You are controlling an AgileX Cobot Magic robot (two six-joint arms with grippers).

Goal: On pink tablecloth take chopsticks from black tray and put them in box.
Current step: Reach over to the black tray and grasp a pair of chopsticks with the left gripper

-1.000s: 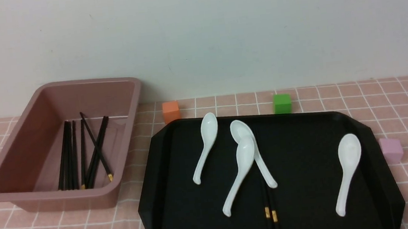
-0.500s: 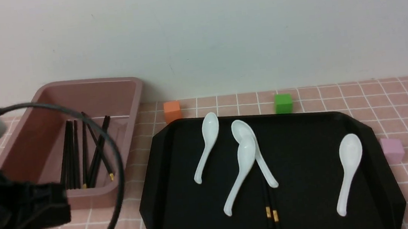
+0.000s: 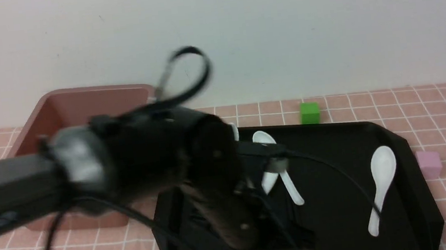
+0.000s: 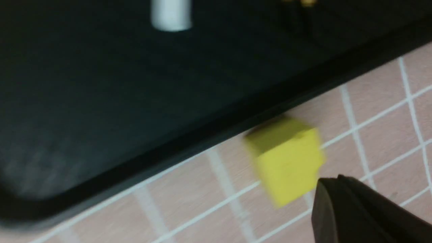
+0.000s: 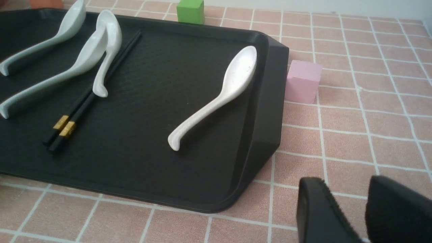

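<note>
The chopsticks (image 5: 91, 87) lie side by side on the black tray (image 5: 152, 67), their gold bands toward its near edge, partly under a white spoon. In the front view my blurred left arm (image 3: 148, 162) stretches across the box (image 3: 80, 105) and over the tray (image 3: 334, 163), hiding those chopsticks and the box's inside. My left gripper (image 4: 334, 182) is shut and empty, over the pink tablecloth (image 4: 371, 111) just off the tray's near rim. My right gripper (image 5: 347, 184) is open and empty, low over the cloth off the tray's near right corner.
A yellow cube (image 4: 287, 158) sits against the tray's near rim beside my left gripper. Several white spoons (image 3: 381, 187) lie on the tray. A green cube (image 3: 309, 112) stands behind the tray and a pink cube (image 3: 429, 164) at its right side.
My left arm has swung in from the lower left, across the box and over the tray's near side. It now hides the box's contents and the tray's chopsticks in the front view.
</note>
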